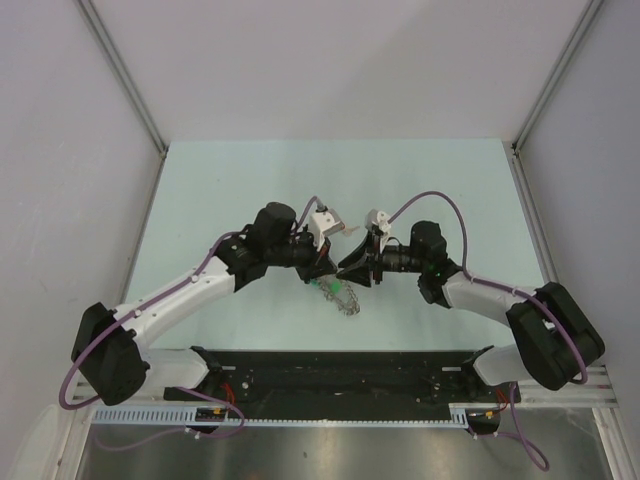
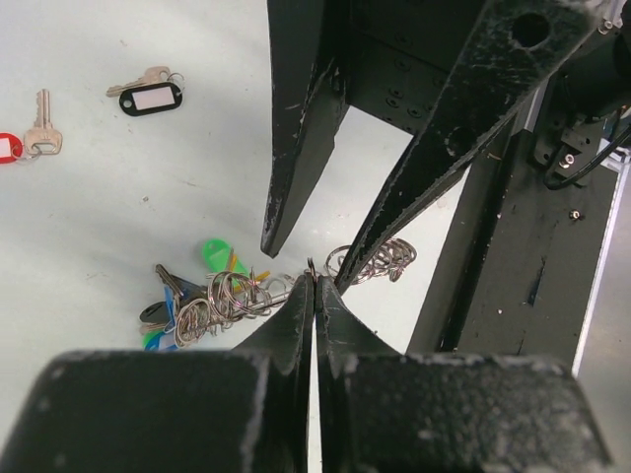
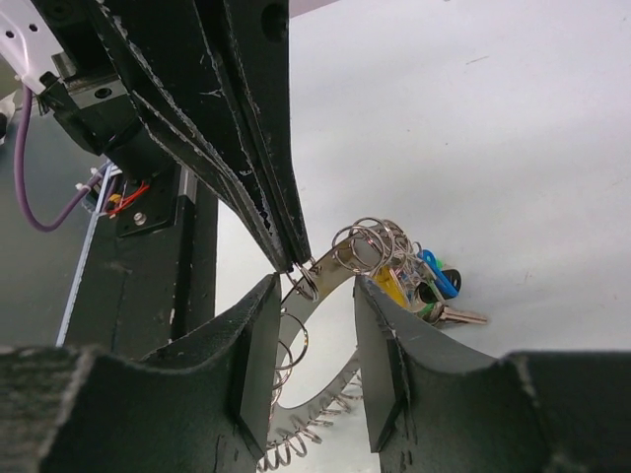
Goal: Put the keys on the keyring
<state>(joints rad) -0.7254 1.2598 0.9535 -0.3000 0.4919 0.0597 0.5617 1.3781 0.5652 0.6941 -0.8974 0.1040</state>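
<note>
Left gripper (image 2: 314, 284): clamped shut on the keyring (image 3: 333, 279), right at the fingertips.
Right gripper (image 3: 315, 291): jaws apart, straddling the hoop just beside that pinch, gripping nothing.
Keys: key cluster (image 2: 187, 301) bunched on the hoop; black-tag key (image 2: 148, 97) and red-tag key (image 2: 25, 138) loose on the table, well apart.
Advice: close squarely on bare wire, clear of dangling loops; keep the left pinch firm.

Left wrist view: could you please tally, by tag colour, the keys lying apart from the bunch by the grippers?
Black-tagged key: 1
Red-tagged key: 1
Total: 2
</note>
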